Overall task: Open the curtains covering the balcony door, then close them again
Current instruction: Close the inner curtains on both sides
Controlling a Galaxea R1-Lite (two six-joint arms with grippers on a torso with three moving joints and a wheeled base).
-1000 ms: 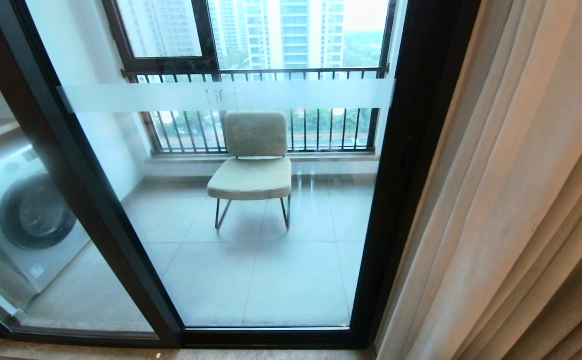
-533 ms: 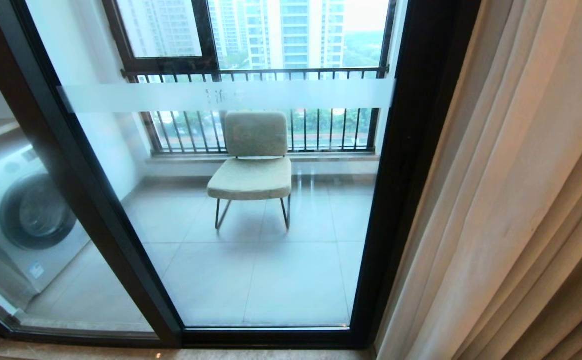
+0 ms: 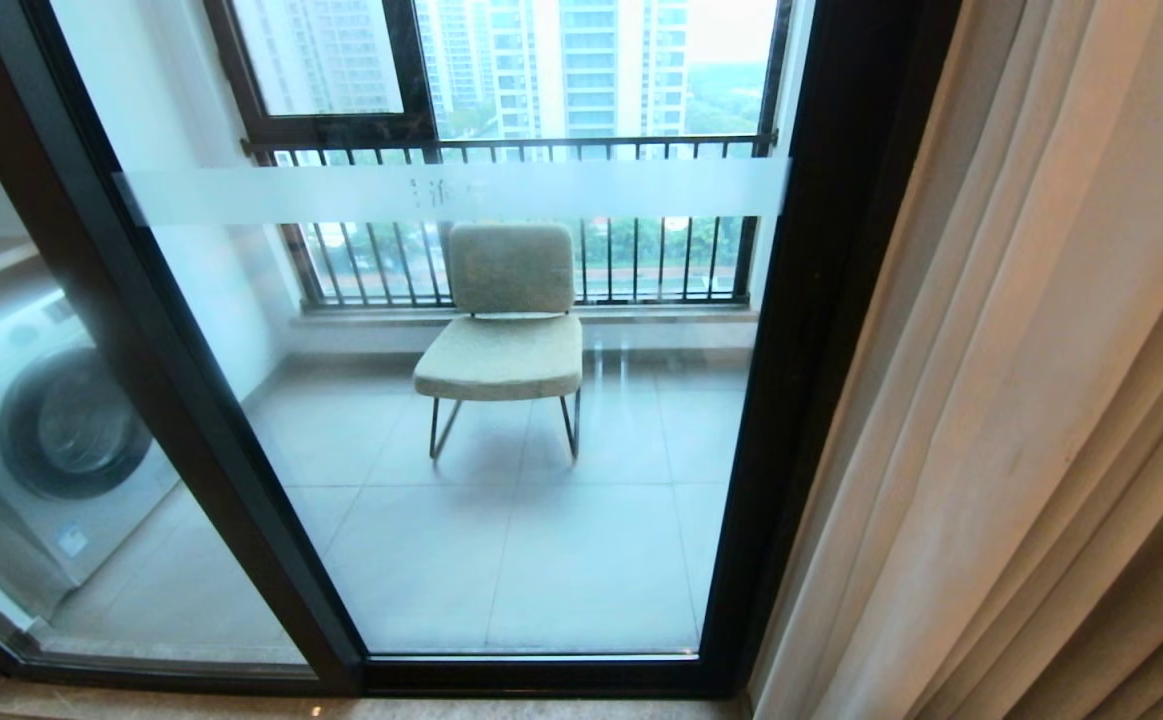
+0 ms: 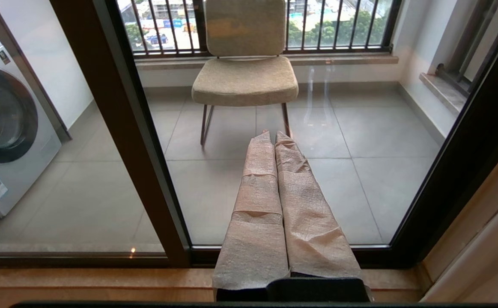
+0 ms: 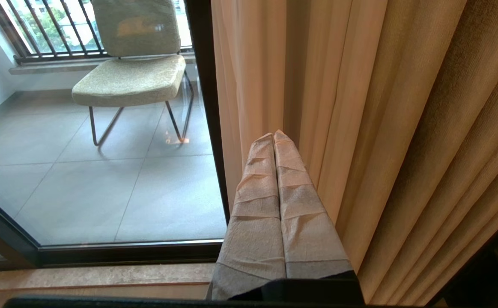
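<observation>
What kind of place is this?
Probably a high-rise flat, looking out onto its balcony: a glass balcony door, a washing machine and chair outside, tower blocks beyond, curtains gathered at the right.

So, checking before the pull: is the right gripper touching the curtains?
Cannot tell: in the right wrist view the shut right gripper overlaps the curtains, with neither contact nor gap plain.
</observation>
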